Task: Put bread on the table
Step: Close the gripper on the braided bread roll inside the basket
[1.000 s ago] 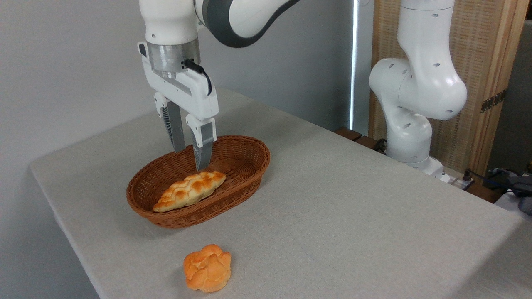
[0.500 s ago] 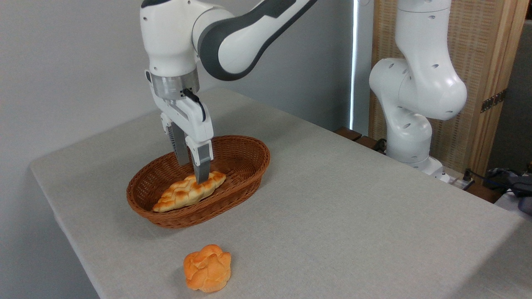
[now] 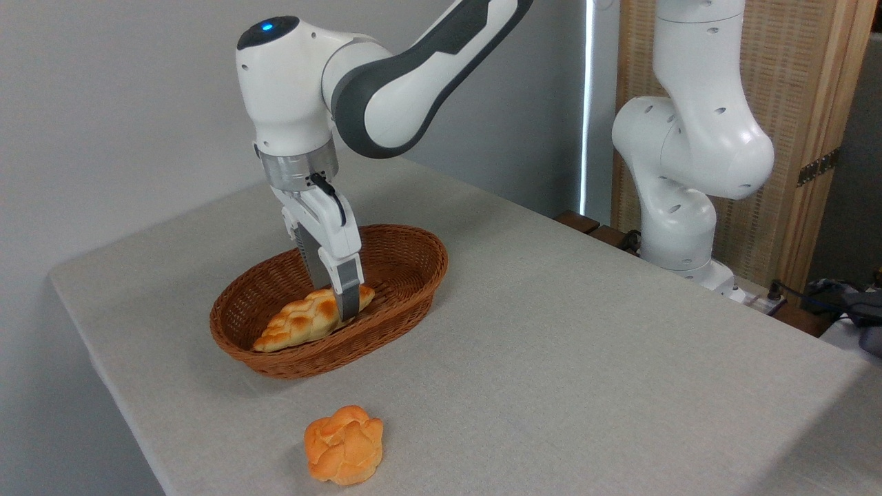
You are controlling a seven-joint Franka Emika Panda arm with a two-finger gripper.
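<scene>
Wicker basket [image 3: 406, 265] holds the bread [image 3: 303, 322], the fingers [image 3: 349, 296] straddle its right half with closure not discernible, so the grasp appears unfinished and lifting and placing on the worktop [image 3: 586, 358] remain.

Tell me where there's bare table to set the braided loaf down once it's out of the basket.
Widest bare table lies right of the basket, toward the arm's base. A narrower strip separates basket and round bun. The gripper crowds the basket.
</scene>
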